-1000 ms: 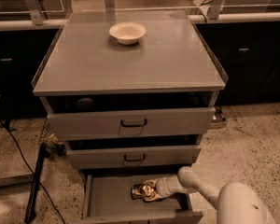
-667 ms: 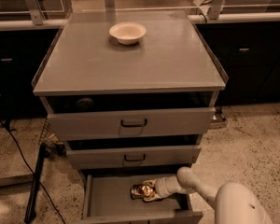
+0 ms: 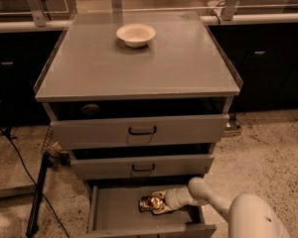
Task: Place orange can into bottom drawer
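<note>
In the bottom drawer point(image 3: 114, 216), the orange can point(image 3: 149, 203) lies on its side near mid-floor; you cannot tell whether it rests there or hangs just above. The gripper point(image 3: 157, 204) reaches in from the right, fingers opening around the can. Over the last second it barely moved, so you probably just need to finish letting go.

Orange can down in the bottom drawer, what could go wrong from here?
The orange can is on its side at the hand, low in the bottom drawer; it could roll on the flat floor when the hand leaves. Lifting out, the arm might catch the middle drawer front just above.
</note>
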{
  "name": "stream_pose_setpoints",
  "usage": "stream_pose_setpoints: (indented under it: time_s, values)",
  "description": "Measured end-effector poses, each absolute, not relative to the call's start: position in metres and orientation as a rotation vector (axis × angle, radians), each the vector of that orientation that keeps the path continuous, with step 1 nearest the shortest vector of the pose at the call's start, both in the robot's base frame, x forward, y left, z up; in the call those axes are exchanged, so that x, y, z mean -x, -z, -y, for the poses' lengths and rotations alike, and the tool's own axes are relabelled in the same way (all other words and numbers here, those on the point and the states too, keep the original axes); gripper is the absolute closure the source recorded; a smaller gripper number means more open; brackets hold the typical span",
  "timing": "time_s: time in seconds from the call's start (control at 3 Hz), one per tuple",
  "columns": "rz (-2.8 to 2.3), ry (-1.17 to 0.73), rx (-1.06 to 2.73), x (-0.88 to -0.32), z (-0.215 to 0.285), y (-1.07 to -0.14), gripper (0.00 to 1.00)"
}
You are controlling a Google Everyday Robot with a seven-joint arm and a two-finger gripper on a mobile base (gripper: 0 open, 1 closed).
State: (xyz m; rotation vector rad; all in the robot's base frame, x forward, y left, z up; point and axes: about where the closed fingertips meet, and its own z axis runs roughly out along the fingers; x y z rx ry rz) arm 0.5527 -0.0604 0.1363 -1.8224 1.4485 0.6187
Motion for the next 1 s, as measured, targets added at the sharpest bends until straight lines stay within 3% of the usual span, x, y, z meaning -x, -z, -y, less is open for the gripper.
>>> stream_pose_setpoints:
  time_s: [0.67,1.0]
  values:
    - [-1.448,-0.619,1.822,-0.5525,0.0601,-0.1361,0.00]
    - [-1.448,-0.619,1.822,-0.5525,0.0601,-0.1361,0.00]
